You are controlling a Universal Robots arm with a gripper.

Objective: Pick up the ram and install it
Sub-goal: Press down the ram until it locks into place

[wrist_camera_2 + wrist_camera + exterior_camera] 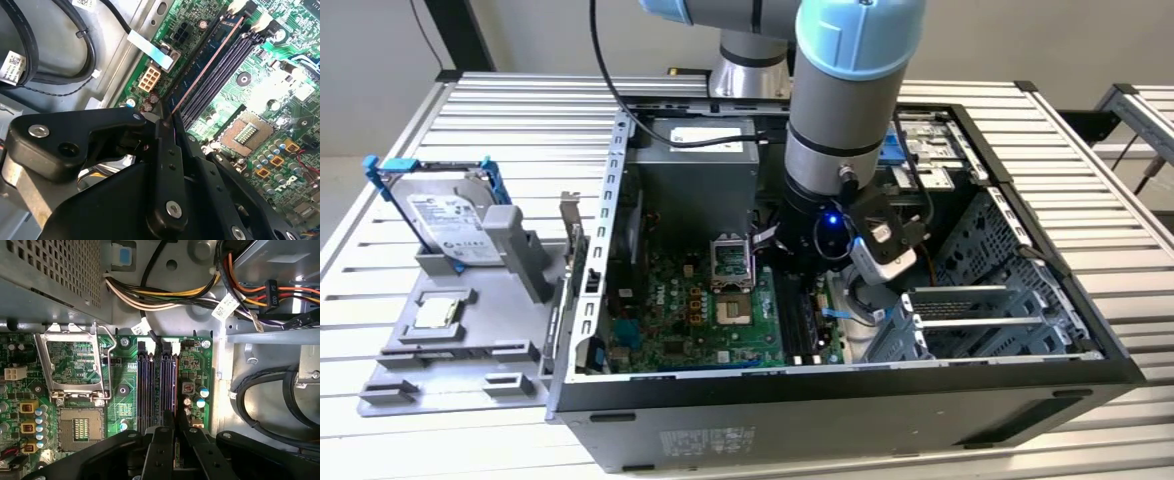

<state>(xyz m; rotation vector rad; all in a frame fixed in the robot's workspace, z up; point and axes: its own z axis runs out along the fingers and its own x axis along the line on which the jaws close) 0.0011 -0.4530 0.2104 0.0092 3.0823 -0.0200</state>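
Leftmost in the exterior view, a grey tray (454, 345) lies on the slatted table (1067, 110) and carries a silver hard drive (443, 218) standing upright in a blue bracket, with a small square processor chip (436, 312) lying flat just in front of it. Just beside the tray, towards the exterior view's right, stands an open computer case (854, 400) with a green motherboard (670, 320) on its floor and an open processor socket (731, 262) near the board's middle. The robot arm (847, 90) reaches down into the case, its wrist just to the exterior view's right of the socket.

Both wrist views show the gripper (175, 427) low over the black memory slots (156, 390), which run side by side next to the socket. Its black fingers (167, 150) are pressed close together on the middle of the ram (207, 60), a long thin blue-green stick seen edge-on. The stick lies along the slot farthest from the socket, with the white latches (250, 15) at its far end; whether it is fully seated cannot be told. Bundled cables (165, 295) in yellow, orange and black cross the metal floor of the case beyond the slots, and thick black cables (270, 405) loop beside the board.
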